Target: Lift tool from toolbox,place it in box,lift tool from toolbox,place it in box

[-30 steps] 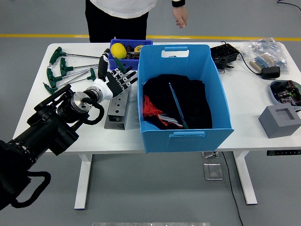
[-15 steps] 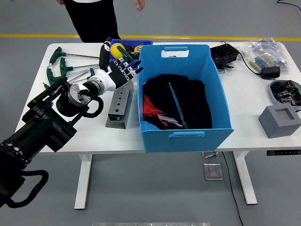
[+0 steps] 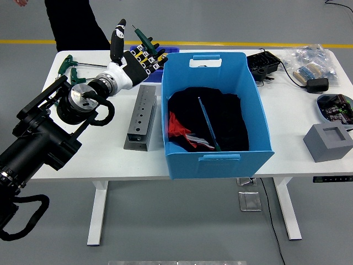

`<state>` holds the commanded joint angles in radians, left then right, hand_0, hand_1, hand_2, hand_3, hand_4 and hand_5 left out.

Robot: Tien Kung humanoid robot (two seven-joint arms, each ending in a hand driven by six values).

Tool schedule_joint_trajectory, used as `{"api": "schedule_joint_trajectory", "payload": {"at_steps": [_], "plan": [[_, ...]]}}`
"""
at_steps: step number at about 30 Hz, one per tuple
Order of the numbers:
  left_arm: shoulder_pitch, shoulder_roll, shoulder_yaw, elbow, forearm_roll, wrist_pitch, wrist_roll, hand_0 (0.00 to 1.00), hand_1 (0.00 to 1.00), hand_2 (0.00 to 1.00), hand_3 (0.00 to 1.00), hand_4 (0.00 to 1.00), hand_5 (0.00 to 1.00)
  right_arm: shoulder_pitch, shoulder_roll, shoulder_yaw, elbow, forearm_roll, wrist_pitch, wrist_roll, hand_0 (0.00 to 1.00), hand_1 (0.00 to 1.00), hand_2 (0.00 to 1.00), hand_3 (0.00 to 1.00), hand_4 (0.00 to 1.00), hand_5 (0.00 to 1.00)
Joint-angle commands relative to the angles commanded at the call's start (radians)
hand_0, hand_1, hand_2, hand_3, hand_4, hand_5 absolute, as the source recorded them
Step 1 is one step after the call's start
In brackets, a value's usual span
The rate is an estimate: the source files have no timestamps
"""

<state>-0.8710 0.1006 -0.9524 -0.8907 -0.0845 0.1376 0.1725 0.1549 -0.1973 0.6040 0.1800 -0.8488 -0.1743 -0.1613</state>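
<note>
Fingers: those of the left hand [image 3: 134, 59] are curled round a green-handled tool [image 3: 144, 40], its tip sticking up above the knuckles and the thumb raised straight up to one side.
Tool: held clear of the table [image 3: 287, 116], above the small dark-blue bin, just left of the big blue box [image 3: 216, 113].
Toolbox: a small dark-blue bin [image 3: 163, 48] lies just behind and under the fingers, mostly hidden by them, touching the big blue box's far left side.
Box: just right of the fingers, open-topped, with black cloth, a red scrap and a long thin blue-green tool lying in it.
Metal block: a grey drilled holder [image 3: 140, 117] lies on the table below the fingers, beside the box's left wall.
T-handle keys: green-handled ones [image 3: 69, 62] lie left of the fingers, partly behind the forearm.
Person: dark trousers [image 3: 74, 25] stand at the table's far side, up and left of the fingers.
Right arm: not seen.
</note>
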Motion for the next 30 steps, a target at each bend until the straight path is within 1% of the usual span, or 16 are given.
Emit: {"api": "schedule_joint_trajectory", "payload": {"at_steps": [3, 6, 9, 12, 16, 19, 21, 22, 24, 26, 27, 28, 30], "plan": [[-0.006, 0.000, -0.001, -0.045, 0.002, -0.001, 0.001, 0.732, 0.771, 0.927, 0.877, 0.899, 0.986, 0.000, 0.000, 0.002, 0.000, -0.003, 0.001, 0.000, 0.628, 0.613, 0.687, 0.535, 0.787, 0.574], [-0.011, -0.001, 0.017, -0.099, -0.003, -0.007, 0.004, 0.732, 0.770, 0.925, 0.878, 0.895, 0.976, 0.000, -0.001, 0.002, 0.000, -0.001, 0.000, 0.000, 0.628, 0.613, 0.687, 0.535, 0.788, 0.574], [-0.019, -0.001, 0.070, -0.139, -0.009, -0.016, 0.012, 0.732, 0.770, 0.925, 0.878, 0.895, 0.976, 0.002, -0.001, 0.001, 0.000, -0.001, 0.000, 0.001, 0.628, 0.613, 0.687, 0.535, 0.788, 0.574], [-0.033, -0.002, 0.140, -0.155, -0.007, -0.027, 0.022, 0.731, 0.771, 0.922, 0.880, 0.894, 0.966, 0.005, -0.001, -0.003, 0.000, 0.003, -0.001, 0.002, 0.628, 0.613, 0.687, 0.536, 0.789, 0.571], [-0.069, -0.007, 0.260, -0.132, 0.006, -0.043, 0.040, 0.730, 0.769, 0.914, 0.881, 0.891, 0.959, 0.009, -0.003, -0.010, 0.000, 0.006, -0.001, 0.003, 0.628, 0.614, 0.687, 0.536, 0.789, 0.572], [-0.097, -0.017, 0.348, -0.087, 0.011, -0.060, 0.056, 0.730, 0.769, 0.914, 0.881, 0.891, 0.959, 0.012, -0.004, -0.015, 0.000, 0.014, -0.002, 0.004, 0.628, 0.614, 0.687, 0.536, 0.789, 0.572], [-0.109, -0.023, 0.393, -0.063, 0.016, -0.071, 0.065, 0.730, 0.769, 0.914, 0.881, 0.891, 0.959, 0.013, -0.005, -0.018, 0.000, 0.016, -0.003, 0.005, 0.628, 0.614, 0.687, 0.536, 0.789, 0.572], [-0.117, -0.027, 0.422, -0.049, 0.028, -0.083, 0.073, 0.728, 0.767, 0.882, 0.877, 0.892, 0.959, 0.014, -0.006, -0.020, 0.000, 0.017, -0.003, 0.005, 0.628, 0.611, 0.687, 0.536, 0.789, 0.573], [-0.129, -0.036, 0.465, -0.026, 0.064, -0.111, 0.091, 0.728, 0.767, 0.882, 0.877, 0.892, 0.959, 0.015, -0.006, -0.021, 0.000, 0.016, -0.003, 0.005, 0.628, 0.611, 0.687, 0.536, 0.789, 0.573], [-0.140, -0.049, 0.503, -0.001, 0.143, -0.145, 0.112, 0.728, 0.767, 0.882, 0.877, 0.892, 0.959, 0.017, -0.007, -0.020, 0.000, 0.012, -0.002, 0.004, 0.628, 0.611, 0.687, 0.536, 0.789, 0.573], [-0.144, -0.054, 0.512, 0.007, 0.170, -0.155, 0.118, 0.728, 0.767, 0.882, 0.877, 0.892, 0.959, 0.018, -0.007, -0.021, 0.000, 0.012, -0.002, 0.004, 0.628, 0.611, 0.687, 0.536, 0.789, 0.573], [-0.150, -0.064, 0.526, 0.019, 0.206, -0.168, 0.128, 0.703, 0.755, 0.855, 0.866, 0.896, 0.980, 0.019, -0.007, -0.022, 0.000, 0.010, -0.002, 0.004, 0.628, 0.612, 0.687, 0.536, 0.789, 0.573], [-0.160, -0.079, 0.543, 0.032, 0.290, -0.180, 0.139, 0.703, 0.755, 0.855, 0.866, 0.896, 0.980, 0.020, -0.008, -0.022, 0.000, 0.007, -0.001, 0.004, 0.628, 0.612, 0.687, 0.536, 0.789, 0.573]]}}
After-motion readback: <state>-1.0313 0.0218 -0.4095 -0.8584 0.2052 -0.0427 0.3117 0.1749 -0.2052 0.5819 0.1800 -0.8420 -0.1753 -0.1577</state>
